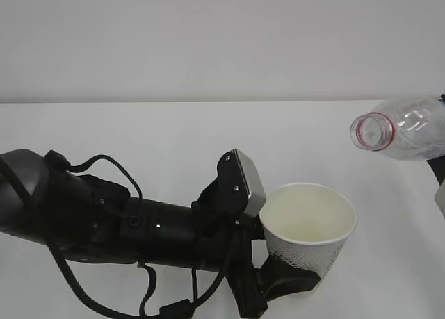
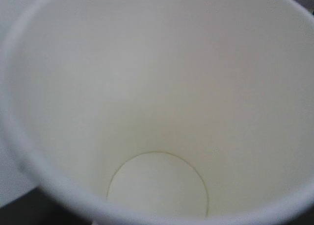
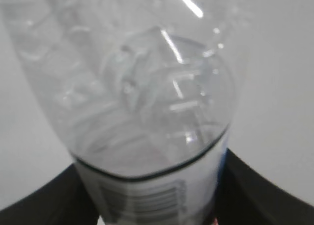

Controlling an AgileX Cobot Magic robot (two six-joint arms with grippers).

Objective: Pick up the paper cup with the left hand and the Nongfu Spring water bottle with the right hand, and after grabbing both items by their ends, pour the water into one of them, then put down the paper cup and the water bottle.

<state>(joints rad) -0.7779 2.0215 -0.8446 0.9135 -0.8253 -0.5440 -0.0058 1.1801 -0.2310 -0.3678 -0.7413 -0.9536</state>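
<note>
On my screen, the left hand point(image 1: 288, 288) on its bulky black arm point(image 1: 104, 225) grasps the paper cup point(image 1: 308, 232) by its dotted lower wall, fingers clasped around it, holding it upright above the white table point(image 1: 174, 138); my left wrist view looks straight into its pale, dry-looking interior. Up to the right, well apart from the cup, the Nongfu Spring water bottle point(image 1: 403, 128) lies tilted, uncapped mouth toward the cup, the right hand's dark fingers point(image 3: 245, 186) clamped on either side.
</note>
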